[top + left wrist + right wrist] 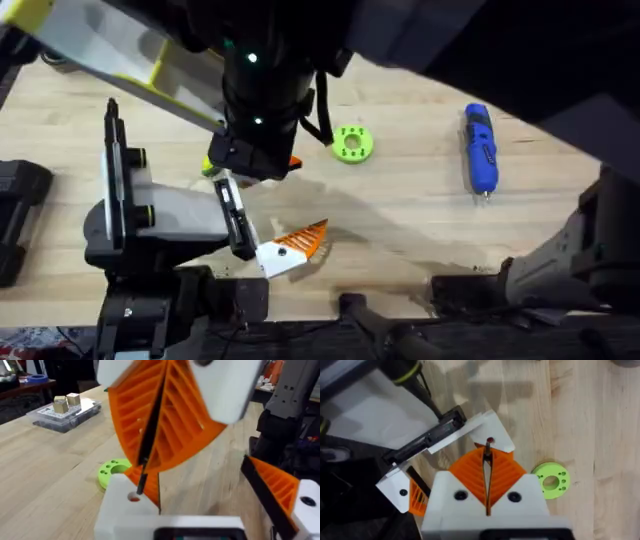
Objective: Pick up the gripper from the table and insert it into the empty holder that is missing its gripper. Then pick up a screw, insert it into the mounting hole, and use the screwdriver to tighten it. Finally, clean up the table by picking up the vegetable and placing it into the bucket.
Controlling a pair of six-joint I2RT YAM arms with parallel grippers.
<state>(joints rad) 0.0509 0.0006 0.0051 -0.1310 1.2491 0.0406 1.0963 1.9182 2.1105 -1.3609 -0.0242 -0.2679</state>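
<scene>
Screw-insertion step: the right gripper (487, 452), fingers clenched on a thin dark screw (488, 475), hovers above the gripper (290, 245) seated on the holder (236, 218) near the desk's (420, 200) front edge; next, lower squarely into the mounting hole (490, 440).

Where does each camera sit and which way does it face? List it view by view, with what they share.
Overhead: fixed above the arm bases, looking down and forward over the table; a dark arm reaches mid-table.
Left wrist: low, looking across the tabletop toward a clear box; orange ribbed pads loom close in front.
Right wrist: high, looking straight down at the table; the right claw shows, pressed shut.
Shared: all three views show the green disc.
</scene>
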